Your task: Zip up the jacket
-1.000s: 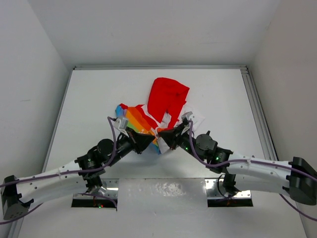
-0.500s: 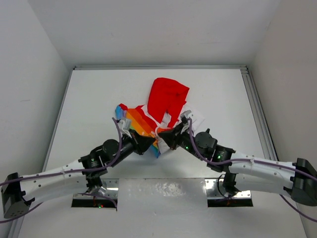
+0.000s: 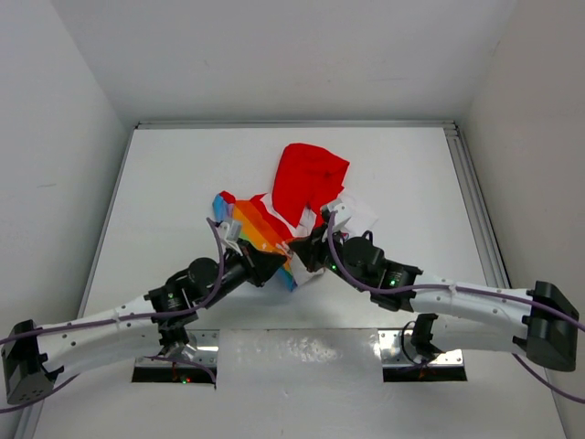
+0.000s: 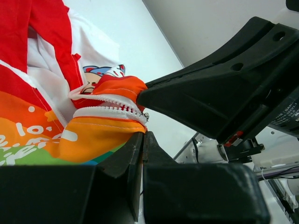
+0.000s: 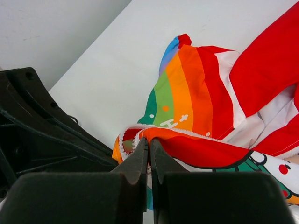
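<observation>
The right arm has pushed in a little over the last second. Its wrist now sits closer to the middle of the white worktop (image 3: 174,174), while the left arm has barely shifted. That brings the two tool tips almost nose to nose at the near hem of the small soft child's jacket (image 3: 306,183) (red hood, rainbow-striped panels, white cartoon-printed front), which lies crumpled at mid-worktop, hood away from the arms.

The left tool (image 4: 144,139) is closed, with orange hem cloth bunched right at its tips. The right tool (image 5: 149,142) is closed too, nipping the red-orange folded edge. Between them runs the white toothed zipper (image 4: 110,111), its two rows lying close together at the fold. This looks like the start of the job — the bottom ends being lined up, nothing yet drawn upward.

The slider itself I cannot pick out. From above, both tips are lost under the arms' black housings, and most of the zipper's length is buried in folds.
</observation>
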### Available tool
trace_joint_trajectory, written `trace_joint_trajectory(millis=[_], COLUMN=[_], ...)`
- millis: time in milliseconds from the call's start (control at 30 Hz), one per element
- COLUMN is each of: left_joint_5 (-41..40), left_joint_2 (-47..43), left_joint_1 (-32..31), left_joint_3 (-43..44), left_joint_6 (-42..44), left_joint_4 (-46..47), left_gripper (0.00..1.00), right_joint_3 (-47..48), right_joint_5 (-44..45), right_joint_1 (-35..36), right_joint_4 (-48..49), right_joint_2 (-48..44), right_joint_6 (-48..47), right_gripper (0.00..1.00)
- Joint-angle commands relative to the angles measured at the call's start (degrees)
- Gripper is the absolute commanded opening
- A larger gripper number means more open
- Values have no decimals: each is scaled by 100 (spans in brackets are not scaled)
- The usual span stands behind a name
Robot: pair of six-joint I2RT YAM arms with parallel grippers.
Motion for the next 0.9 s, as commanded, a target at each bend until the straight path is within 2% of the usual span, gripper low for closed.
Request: trace_joint_trajectory(millis=[0,467,867], left_joint_5=[503,310,942], left_joint_2=[64,302,618], left_joint_1=[-16,-7,-7], left_joint_3=[77,-27,-256], left_joint_6=[7,-89,-379], left_joint_4=[-23,-129,293], left_gripper=[0,0,0], right_joint_3=[328,521,829], right_joint_5=[297,104,210], right_joint_1=[-40,-40,-40], right_joint_4=[231,-761,-1773], right_joint_2=[-94,-296,-147], right_joint_6=[12,433,750], right_gripper=[0,0,0])
